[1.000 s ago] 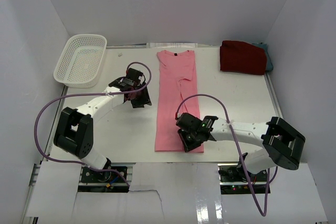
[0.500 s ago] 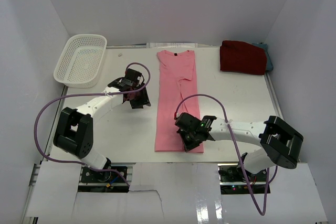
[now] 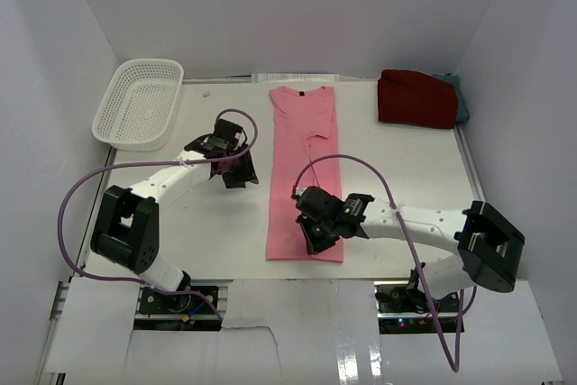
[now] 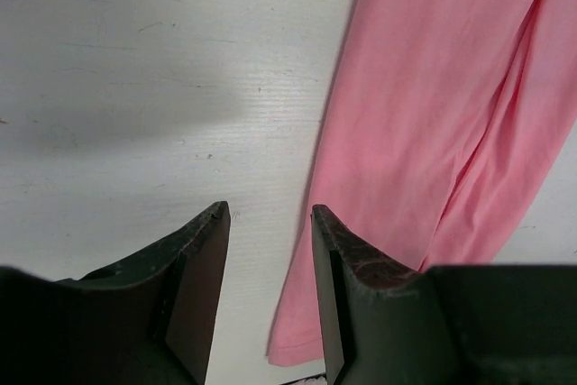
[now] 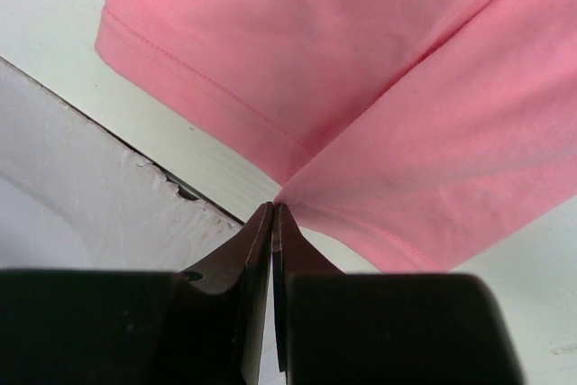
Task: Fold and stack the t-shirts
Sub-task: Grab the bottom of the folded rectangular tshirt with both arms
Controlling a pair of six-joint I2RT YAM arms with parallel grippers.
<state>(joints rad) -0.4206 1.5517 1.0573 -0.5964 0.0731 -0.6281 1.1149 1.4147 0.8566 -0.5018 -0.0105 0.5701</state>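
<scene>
the right gripper (image 5: 273,209) sits at the near edge of the table (image 3: 216,223), fingers pressed together on the hem of the pink t-shirt (image 3: 302,160), which lies as a long strip folded lengthwise down the middle of the table, collar toward the far edge. the step in hand looks like tugging the folded-over layer's hem corner sideways to neaten the strip. to do it well, the pinch should hold only the top layer, the pull should run low and straight across the strip so the side edges line up, and the hem should land square before release. the left gripper (image 4: 269,214) hovers just beside the strip's left edge, fingers apart, holding nothing; it could pin the cloth at the fold line. the dark red t-shirt (image 3: 415,98) lies folded at the far right corner, on the teal-grey t-shirt (image 3: 462,105), whose edge peeks out. the white basket (image 3: 151,63) at the far left corner shows nothing inside.
</scene>
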